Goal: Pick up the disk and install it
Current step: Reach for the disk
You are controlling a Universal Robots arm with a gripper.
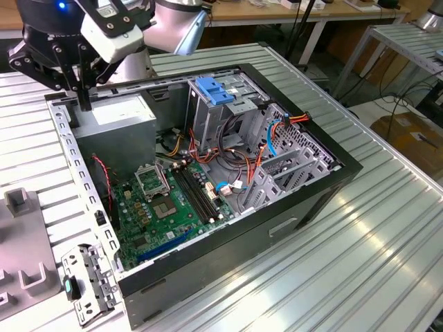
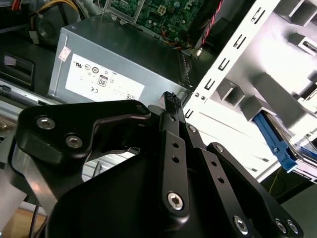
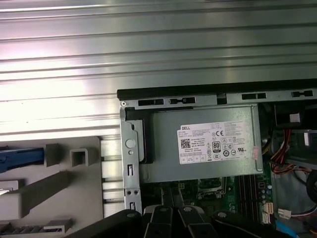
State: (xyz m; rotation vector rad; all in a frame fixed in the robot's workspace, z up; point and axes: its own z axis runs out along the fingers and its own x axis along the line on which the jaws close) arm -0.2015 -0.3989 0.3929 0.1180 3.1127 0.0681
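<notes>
Hanging over the power supply [image 3: 203, 144], fingers [image 2: 168, 114] clenched on nothing.
Could clip the case rim [image 3: 198, 91] heading for the disk [image 3: 17, 156], parked in the grey holder [image 1: 24, 238] at 8 o'clock off the case [image 1: 311, 200], exterior view.

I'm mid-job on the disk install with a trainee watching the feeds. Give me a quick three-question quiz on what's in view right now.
1. True or false: the pincer is carrying the disk.
2. What colour is the latch on top of the metal cage inside the computer case? A) red B) blue C) yellow
3. Which part inside the case is the pincer nearest to?

Key:
1. False, it carries nothing.
2. B.
3. The grey power box with the white sticker.
</notes>
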